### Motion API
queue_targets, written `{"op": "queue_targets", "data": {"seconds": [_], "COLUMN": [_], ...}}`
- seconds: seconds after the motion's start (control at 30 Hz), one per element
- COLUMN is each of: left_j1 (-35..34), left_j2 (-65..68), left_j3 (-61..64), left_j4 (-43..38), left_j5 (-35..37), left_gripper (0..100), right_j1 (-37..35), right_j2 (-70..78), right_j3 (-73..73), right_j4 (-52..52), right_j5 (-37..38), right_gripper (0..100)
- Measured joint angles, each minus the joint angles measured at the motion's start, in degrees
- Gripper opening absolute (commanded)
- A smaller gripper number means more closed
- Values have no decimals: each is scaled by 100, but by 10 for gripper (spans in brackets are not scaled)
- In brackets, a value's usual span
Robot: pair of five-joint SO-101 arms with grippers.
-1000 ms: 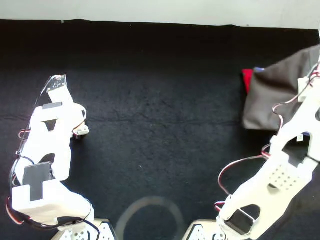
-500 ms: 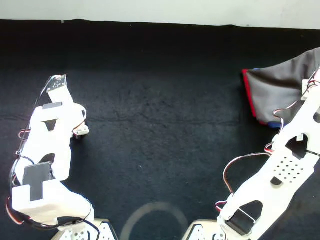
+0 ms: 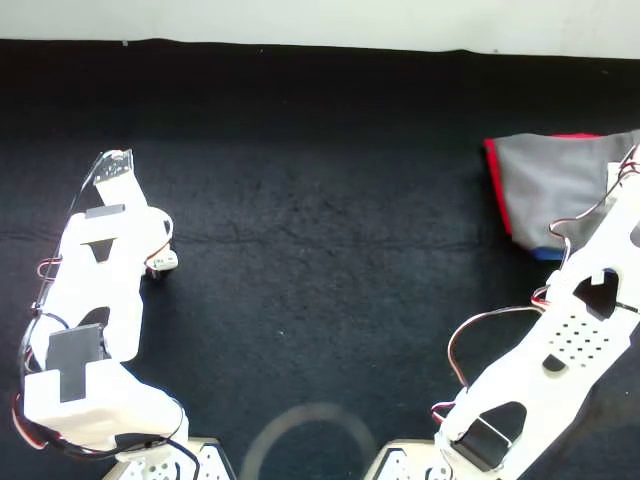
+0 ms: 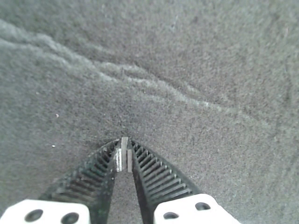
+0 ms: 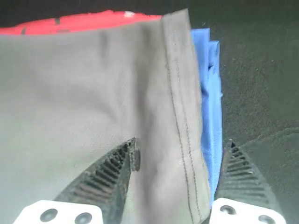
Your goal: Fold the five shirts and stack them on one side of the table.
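A stack of folded shirts lies at the table's far right. The grey shirt (image 3: 560, 185) is on top, a red shirt (image 3: 496, 180) shows along its left edge, and a blue shirt (image 3: 546, 253) peeks out at the near corner. In the right wrist view my right gripper (image 5: 181, 156) stands open over the hemmed edge of the grey shirt (image 5: 84, 93), with the blue shirt (image 5: 212, 93) beside the hem and the red shirt (image 5: 70, 21) beyond. My left gripper (image 4: 124, 150) is shut on nothing, low over the black cloth at the table's left (image 3: 113, 165).
Black cloth (image 3: 320, 230) covers the whole table, with a long wrinkle (image 4: 154, 84) ahead of the left gripper. The right arm (image 3: 560, 350) slants across the near right corner. A pale wall strip (image 3: 320, 20) marks the far edge.
The grey shirt, earlier bunched and draped over the stack's near-left side, has settled flat, baring the red edge and blue corner. The right arm shifted slightly right. The left arm has not moved.
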Motion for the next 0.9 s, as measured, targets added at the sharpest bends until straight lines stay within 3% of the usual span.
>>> {"op": "queue_targets", "data": {"seconds": [0.1, 0.23, 0.3, 0.43, 0.67, 0.9], "left_j1": [0, 0, 0, 0, 0, 0], "left_j2": [0, 0, 0, 0, 0, 0], "left_j3": [0, 0, 0, 0, 0, 0], "left_j4": [0, 0, 0, 0, 0, 0], "left_j5": [0, 0, 0, 0, 0, 0], "left_gripper": [13, 13, 13, 13, 13, 13], "right_j1": [0, -211, -431, -800, -1231, -1284], "right_j2": [0, -18, -18, -9, -26, -554], "right_j3": [-510, -1178, -1275, -1336, -2215, -2760], "right_j4": [0, 0, 0, 396, 2505, 2769], "right_j5": [-624, -1178, -1231, -1266, -1266, -1407], "right_gripper": [246, 0, 35, 5, 6, 6]}}
